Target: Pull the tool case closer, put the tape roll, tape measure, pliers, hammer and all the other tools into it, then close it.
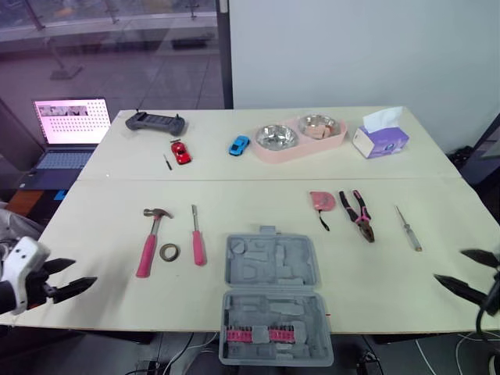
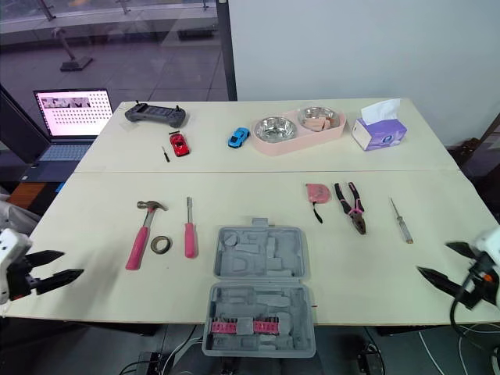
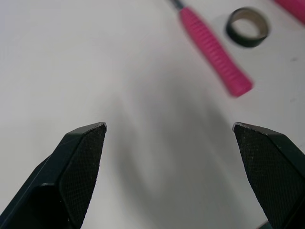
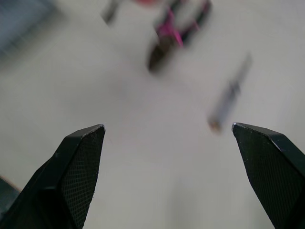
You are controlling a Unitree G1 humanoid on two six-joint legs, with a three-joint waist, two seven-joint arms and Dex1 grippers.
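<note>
Your left gripper (image 1: 80,274) and right gripper (image 1: 451,266) both hang spread wide at the table's (image 1: 109,234) near edge, tool case (image 1: 269,301) open between them.

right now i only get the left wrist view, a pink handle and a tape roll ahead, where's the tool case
Observer: The tool case lies open at the near edge of the table, to the right of the left tool.
Operator: anything packed in it yet
Observer: Just a pink bit holder in its near half; the hammer, pliers and tape measure lie outside it.
Operator: where's the right tool
Observer: The right tool hovers open over the table's right side, nearest the grey screwdriver.
</note>
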